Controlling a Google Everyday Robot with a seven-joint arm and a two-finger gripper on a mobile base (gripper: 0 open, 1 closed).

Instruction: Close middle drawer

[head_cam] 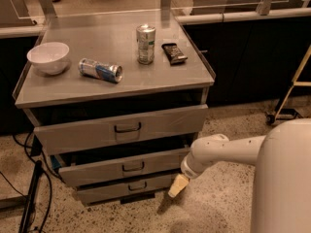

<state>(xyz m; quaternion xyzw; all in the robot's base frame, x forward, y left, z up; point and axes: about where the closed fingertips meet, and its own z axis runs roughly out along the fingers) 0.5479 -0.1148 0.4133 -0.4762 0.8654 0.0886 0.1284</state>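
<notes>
Low at right front of counter (160,79): gripper (177,185), open-or-closed state impossible to tell, just beside right end of middle drawer (97,171). Drawer partway out, front running left-right, left of gripper. Needs push straight back under counter.

The cabinet top (160,84) is showing brushed grey metal with a dull sheen, and the middle drawer (92,173) is wearing the same matt grey on its flat front. The bowl (48,57) is gleaming glossy white; the upright can (146,43) and lying can (100,70) are glinting metallic. The gripper (176,187), low beside the lowest drawer (107,192), is looking matt cream under the smooth white arm (223,152). The floor (228,210) is showing speckled stone.
</notes>
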